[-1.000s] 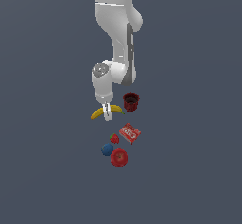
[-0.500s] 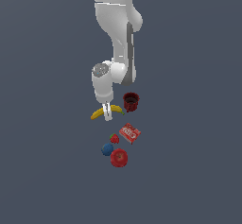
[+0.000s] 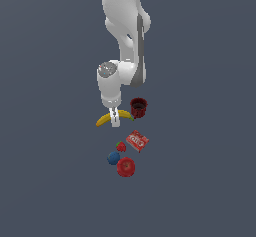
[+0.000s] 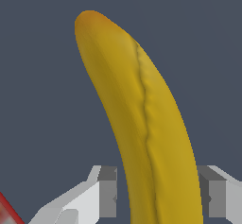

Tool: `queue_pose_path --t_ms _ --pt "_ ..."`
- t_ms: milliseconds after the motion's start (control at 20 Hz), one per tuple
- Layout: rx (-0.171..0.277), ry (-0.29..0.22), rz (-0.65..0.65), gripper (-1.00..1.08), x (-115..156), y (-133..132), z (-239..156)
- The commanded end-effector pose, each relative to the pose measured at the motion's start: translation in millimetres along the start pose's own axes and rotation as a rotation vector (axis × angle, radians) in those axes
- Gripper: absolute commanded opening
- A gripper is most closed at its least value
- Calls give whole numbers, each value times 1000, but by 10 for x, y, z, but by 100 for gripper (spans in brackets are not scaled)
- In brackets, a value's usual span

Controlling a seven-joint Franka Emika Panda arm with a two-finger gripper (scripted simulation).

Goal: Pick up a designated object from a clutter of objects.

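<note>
The yellow banana (image 3: 104, 120) is held just off the grey floor at the far end of the clutter, left of the dark red mug (image 3: 138, 107) in the exterior view. My gripper (image 3: 115, 119) is lowered straight over its middle. The wrist view shows the banana (image 4: 142, 114) running between my two grey fingertips (image 4: 108, 192), one on each side. The gripper (image 4: 158, 194) is closed on the fruit.
Nearer the camera lie a red box with white print (image 3: 137, 140), a strawberry (image 3: 120, 146), a blue round fruit (image 3: 113, 157) and a red apple (image 3: 126, 167). A red corner (image 4: 7, 213) shows at the wrist view's edge.
</note>
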State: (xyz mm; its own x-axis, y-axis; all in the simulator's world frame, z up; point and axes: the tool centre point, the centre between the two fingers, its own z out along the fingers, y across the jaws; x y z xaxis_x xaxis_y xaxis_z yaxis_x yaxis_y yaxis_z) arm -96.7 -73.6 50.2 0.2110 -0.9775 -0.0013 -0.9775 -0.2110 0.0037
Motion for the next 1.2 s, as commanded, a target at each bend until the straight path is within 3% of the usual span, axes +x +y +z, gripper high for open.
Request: queue_pose_path --t_ms 0,1150 --pt "2 1 0 -100 -22 -85 -145" --pt "1 5 1 -100 -341 -1197 -2043"
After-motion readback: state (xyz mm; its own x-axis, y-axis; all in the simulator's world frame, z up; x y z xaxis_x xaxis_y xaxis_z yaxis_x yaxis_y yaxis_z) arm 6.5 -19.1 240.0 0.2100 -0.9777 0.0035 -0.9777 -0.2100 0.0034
